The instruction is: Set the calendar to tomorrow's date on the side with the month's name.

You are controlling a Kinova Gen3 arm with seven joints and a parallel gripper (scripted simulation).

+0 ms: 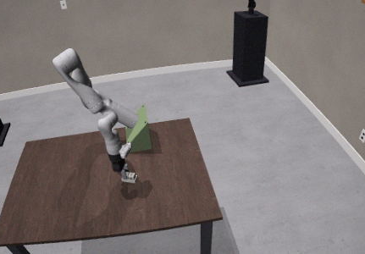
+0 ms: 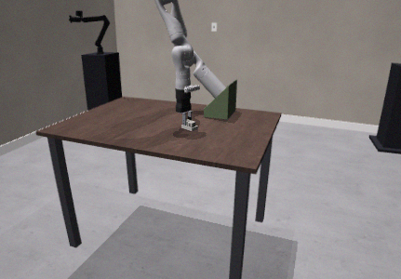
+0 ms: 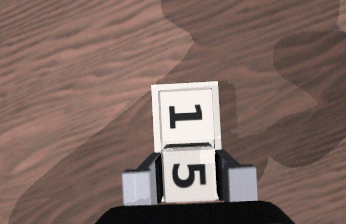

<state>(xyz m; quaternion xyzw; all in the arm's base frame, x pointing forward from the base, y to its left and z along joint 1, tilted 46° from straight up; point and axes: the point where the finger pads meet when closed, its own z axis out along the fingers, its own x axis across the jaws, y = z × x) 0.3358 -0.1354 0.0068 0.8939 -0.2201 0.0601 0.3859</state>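
Note:
In the wrist view two white calendar cubes stand one behind the other over the brown table. The near cube (image 3: 188,172) shows a 5 on top, and the far cube (image 3: 185,116) shows a 1 lying sideways. A pale rim around the far cube may be the tray; I cannot tell for sure. My gripper (image 3: 188,168) points straight down, with its grey fingers on both sides of the 5 cube and shut on it. In the top and exterior views the gripper (image 1: 126,172) and the small white cubes (image 2: 190,125) are near the table's middle, just above or on the top.
A green wedge-shaped block (image 1: 139,131) stands on the table just behind the arm, near the far edge; it also shows in the exterior view (image 2: 221,102). Black pedestals stand on the floor around the table.

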